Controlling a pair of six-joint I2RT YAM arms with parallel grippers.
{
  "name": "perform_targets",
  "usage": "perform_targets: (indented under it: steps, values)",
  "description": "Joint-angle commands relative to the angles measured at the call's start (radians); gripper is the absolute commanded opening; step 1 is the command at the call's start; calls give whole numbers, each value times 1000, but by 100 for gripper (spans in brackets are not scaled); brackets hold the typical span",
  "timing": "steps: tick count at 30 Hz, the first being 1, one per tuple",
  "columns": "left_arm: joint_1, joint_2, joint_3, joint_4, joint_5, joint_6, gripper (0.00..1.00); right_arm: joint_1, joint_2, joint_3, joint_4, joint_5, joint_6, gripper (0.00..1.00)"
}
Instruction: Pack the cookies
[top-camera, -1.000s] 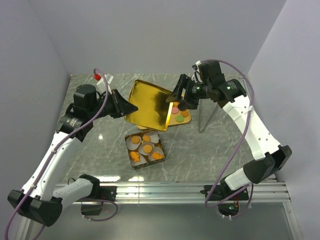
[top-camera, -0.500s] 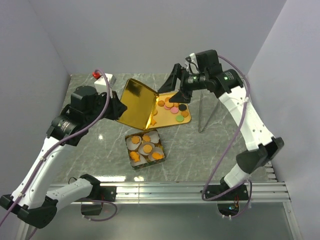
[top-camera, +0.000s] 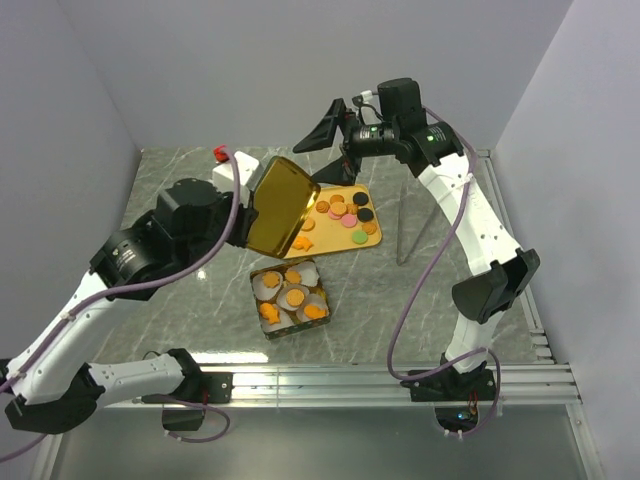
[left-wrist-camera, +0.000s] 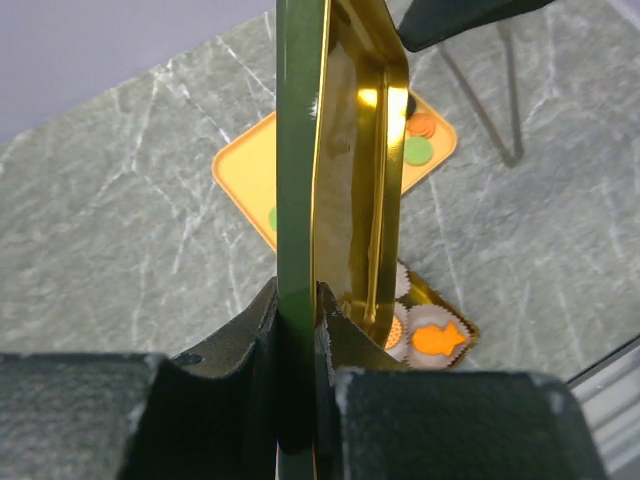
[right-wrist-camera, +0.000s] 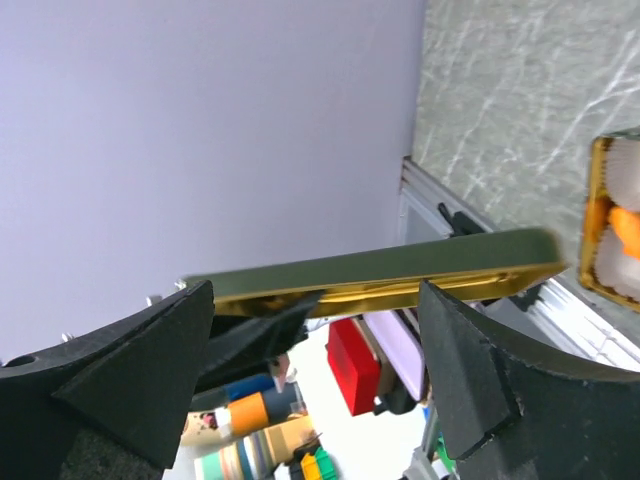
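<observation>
Left gripper (left-wrist-camera: 297, 312): jaws clamped on the lower edge of the gold tin lid (top-camera: 280, 205), which stands on edge, tilted, its gold inner face toward the orange tray (top-camera: 331, 241). Right gripper (top-camera: 338, 135): jaws spread wide, holding nothing, raised above the tray's far edge. Loose cookies (top-camera: 345, 212), orange, pink, green and black, lie on the tray. Nearer the arm bases, the gold tin base (top-camera: 259, 305) holds orange cookies in white paper cups (top-camera: 268, 285).
</observation>
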Motion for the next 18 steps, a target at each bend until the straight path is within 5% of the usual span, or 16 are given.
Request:
perform_targets:
  steps: [1, 10, 18]
  values:
    - [-90, 27, 50, -10, -176, 49, 0, 16, -1, 45, 39, -47, 34, 90]
    - [-342, 77, 92, 48, -569, 170, 0, 40, -18, -15, 13, -64, 3, 91]
    - [-454, 84, 83, 175, -703, 335, 0, 59, -13, -41, -37, -92, -50, 90]
